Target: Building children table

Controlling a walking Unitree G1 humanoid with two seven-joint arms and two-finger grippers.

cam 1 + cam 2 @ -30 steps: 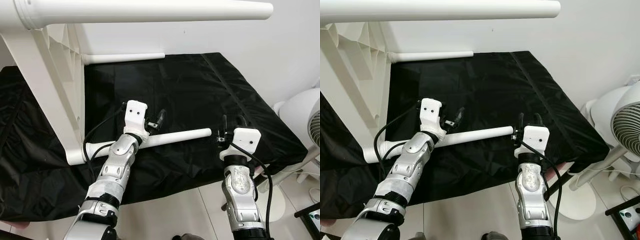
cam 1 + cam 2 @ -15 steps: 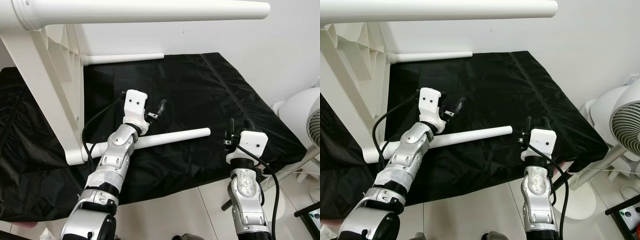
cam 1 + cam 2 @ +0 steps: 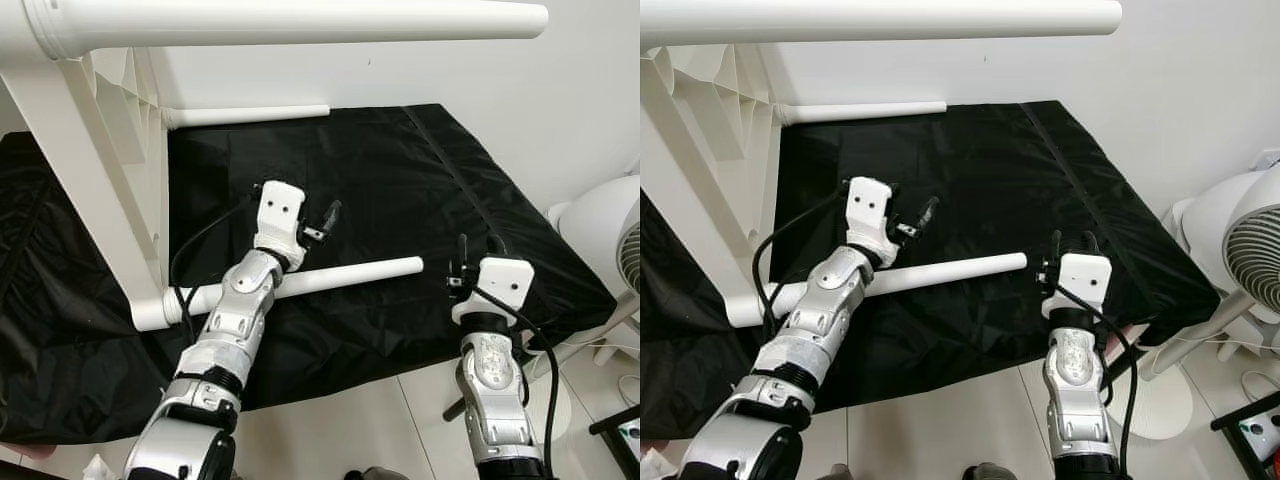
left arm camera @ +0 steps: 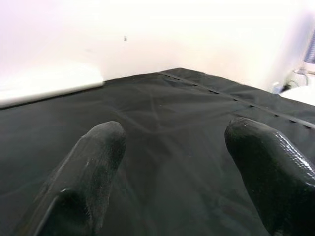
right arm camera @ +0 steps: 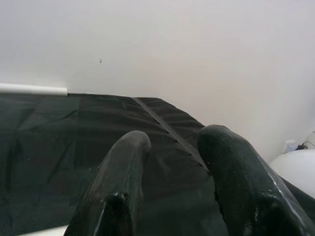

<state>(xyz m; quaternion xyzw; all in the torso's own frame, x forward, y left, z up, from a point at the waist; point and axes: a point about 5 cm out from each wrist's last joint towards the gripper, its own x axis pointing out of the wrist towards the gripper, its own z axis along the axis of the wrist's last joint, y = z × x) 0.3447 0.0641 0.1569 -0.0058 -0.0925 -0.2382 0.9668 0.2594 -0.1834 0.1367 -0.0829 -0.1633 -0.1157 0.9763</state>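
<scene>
The white children's table lies on its side on a black cloth, its ribbed underside facing me. One leg juts out overhead, another leg lies at the back, and the lower front leg reaches right across the cloth. My left gripper hovers just above and behind that lower leg, open and empty; in its wrist view the fingers stand wide apart over bare cloth. My right gripper stays a little right of the leg's free end, open by a narrow gap, holding nothing.
A white fan stands on the floor at the right, close to my right arm. The cloth's front edge drops to pale floor tiles. A white wall borders the cloth behind and to the right.
My left gripper has shifted a little and still sits above the lower leg, open. My right gripper has drawn back from the leg's end towards the right.
</scene>
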